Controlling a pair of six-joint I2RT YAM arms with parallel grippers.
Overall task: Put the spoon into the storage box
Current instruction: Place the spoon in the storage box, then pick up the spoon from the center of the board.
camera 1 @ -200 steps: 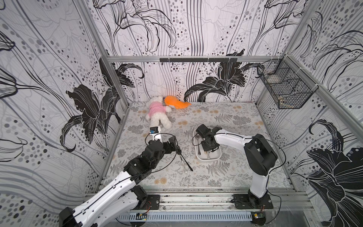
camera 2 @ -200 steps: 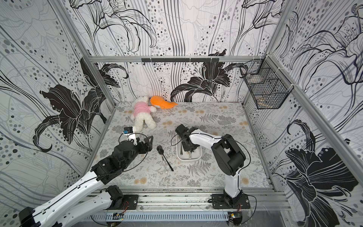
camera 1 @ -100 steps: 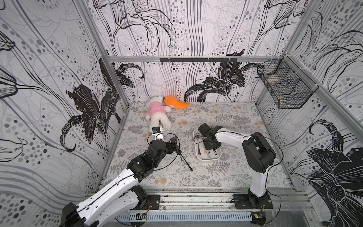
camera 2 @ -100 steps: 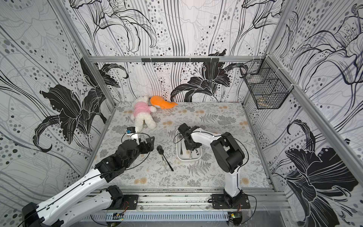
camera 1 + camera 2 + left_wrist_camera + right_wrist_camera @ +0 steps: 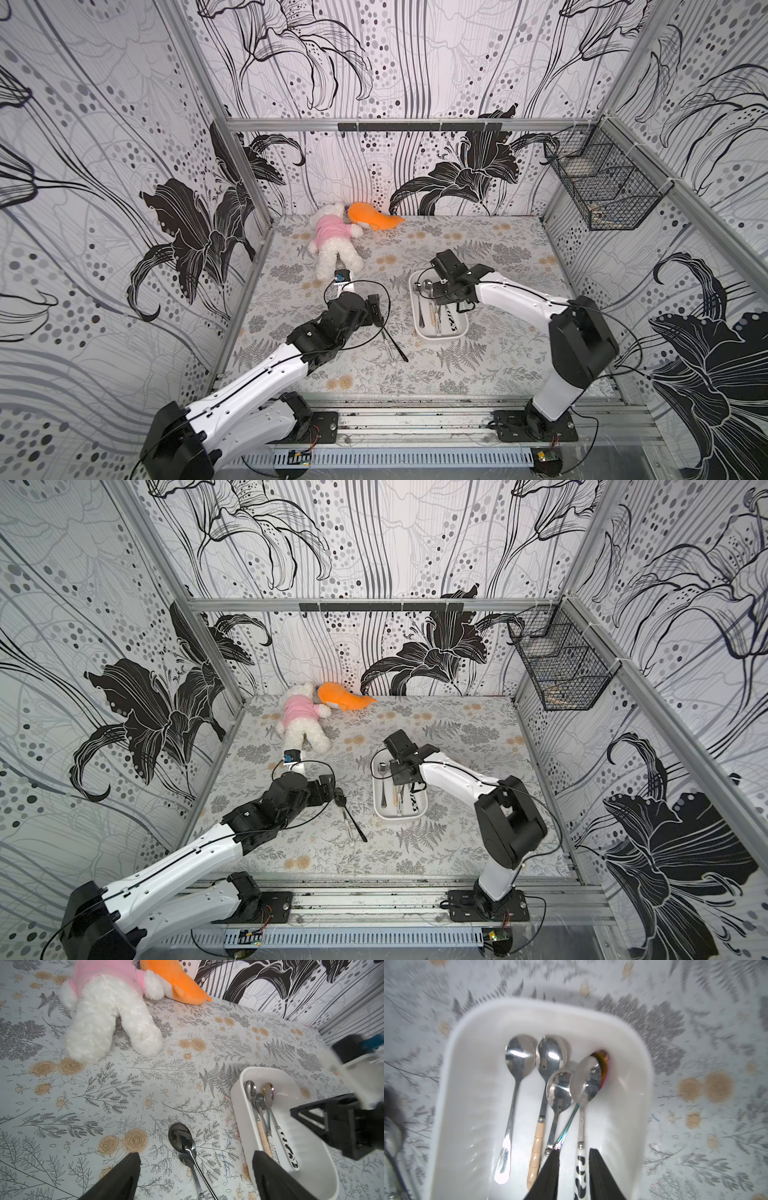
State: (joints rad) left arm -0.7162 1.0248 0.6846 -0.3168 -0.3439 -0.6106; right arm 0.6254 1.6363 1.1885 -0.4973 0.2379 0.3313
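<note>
Claw (image 5: 574,1150) above spoons (image 5: 586,1082) in storage box (image 5: 471,1047)

Table (image 5: 478,374) — box (image 5: 440,336), spoons (image 5: 392,345), plushies (image 5: 334,245)

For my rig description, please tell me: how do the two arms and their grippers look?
Both the left arm and the right arm have smooth white links and black joints. Thin black cables loop at the wrists. The left gripper and right gripper have black tapering fingers.
</note>
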